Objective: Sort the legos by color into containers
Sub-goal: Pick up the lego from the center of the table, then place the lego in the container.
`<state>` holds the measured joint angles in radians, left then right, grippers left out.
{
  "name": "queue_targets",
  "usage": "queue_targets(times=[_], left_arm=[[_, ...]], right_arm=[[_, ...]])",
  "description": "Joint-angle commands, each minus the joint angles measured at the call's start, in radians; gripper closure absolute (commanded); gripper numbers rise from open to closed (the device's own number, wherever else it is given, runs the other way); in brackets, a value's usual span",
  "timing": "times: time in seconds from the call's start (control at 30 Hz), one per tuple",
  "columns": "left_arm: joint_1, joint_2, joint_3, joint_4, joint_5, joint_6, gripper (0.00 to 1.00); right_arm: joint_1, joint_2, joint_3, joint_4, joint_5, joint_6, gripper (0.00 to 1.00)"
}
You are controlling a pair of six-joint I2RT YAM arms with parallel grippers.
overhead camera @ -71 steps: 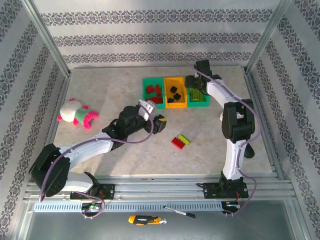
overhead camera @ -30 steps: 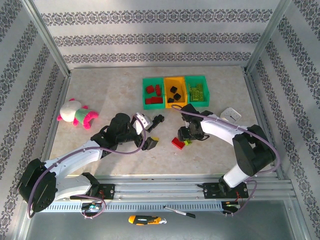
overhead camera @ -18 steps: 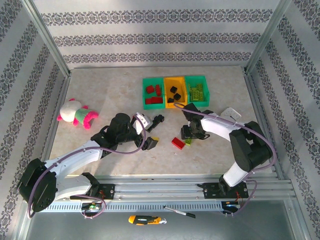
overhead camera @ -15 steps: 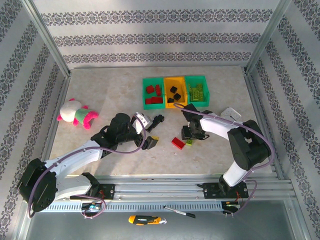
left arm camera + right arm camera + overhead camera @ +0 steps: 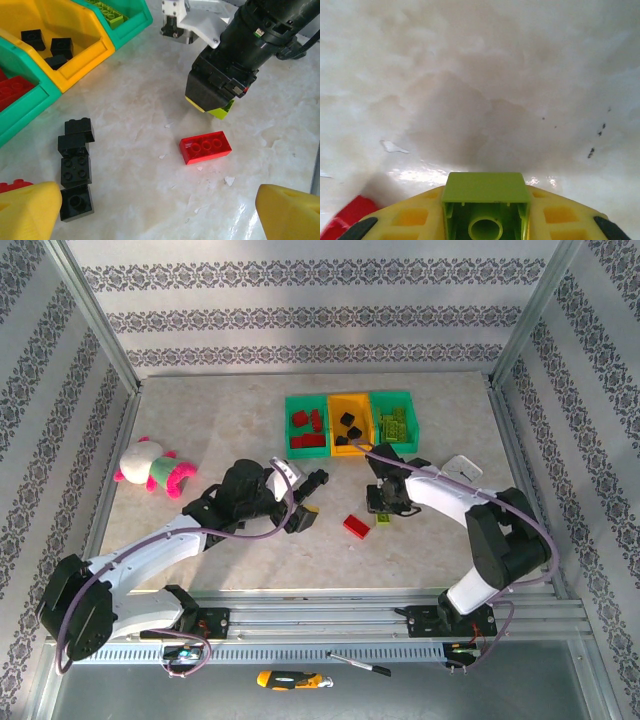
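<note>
Top external: 3 containers [image 5: 327,400] joined in a row, upper centre: green, yellow, green. 1 plush toy [image 5: 150,468] at mid-left, 1 white clock [image 5: 460,468] right of centre. Loose on the table [image 5: 220,420] below the bins: 1 red brick [image 5: 356,526] lying flat, and 1 lime brick [image 5: 384,519] just to its right, under the right gripper [image 5: 383,508]. Left gripper [image 5: 308,501] is left of the red brick, claw released, jaws spread wide w/ nothing betw. them. Bin contents too small to count from up here.

Left wrist, closer in: 4 black bricks [image 5: 75,167] in a rough column at lower left, touching or nearly so. Sliver of a 2nd red piece [image 5: 10,186] at left edge, above one yellow fingertip [image 5: 27,212]. Yellow bin [image 5: 95,50] holds 3 black bricks. Red ones in the green bin [image 5: 30,102] at far left and lime ones in the green bin [image 5: 135,22] at top, both cut by frame, no count. Right gripper is clenched on the lime brick, a corner poking out below; brick is apart from the red one.

Right wrist: lime brick seen from its hollow underside, 1 tube inside, pinched betw. 2 yellow pads [image 5: 410,217]. Can't tell if it touches the table. Corner of the red brick at bottom left.
</note>
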<state>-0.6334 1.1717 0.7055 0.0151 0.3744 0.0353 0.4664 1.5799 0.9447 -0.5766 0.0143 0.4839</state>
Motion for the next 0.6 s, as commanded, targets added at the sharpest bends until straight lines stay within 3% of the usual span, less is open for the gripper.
queue_targets(times=[0.0,0.13,0.27,0.33,0.57], left_arm=[[-0.009,-0.017,0.038,0.067,0.016,-0.077,0.01],[-0.023,0.028,0.071,0.095,-0.010,-0.197,0.01],[-0.031,0.094,0.131,0.080,-0.020,-0.232,0.01],[-0.033,0.115,0.117,0.154,-0.016,-0.252,0.01],[-0.057,0.223,0.185,0.185,0.019,-0.292,0.01]], right_arm=[[-0.018,-0.059,0.063,-0.015,0.038,-0.012,0.75],[-0.071,-0.056,0.145,0.007,0.049,-0.062,0.75],[-0.140,0.008,0.286,0.014,0.086,-0.139,0.75],[-0.179,0.064,0.364,0.019,0.088,-0.197,0.75],[-0.252,0.293,0.642,0.008,0.088,-0.360,0.74]])
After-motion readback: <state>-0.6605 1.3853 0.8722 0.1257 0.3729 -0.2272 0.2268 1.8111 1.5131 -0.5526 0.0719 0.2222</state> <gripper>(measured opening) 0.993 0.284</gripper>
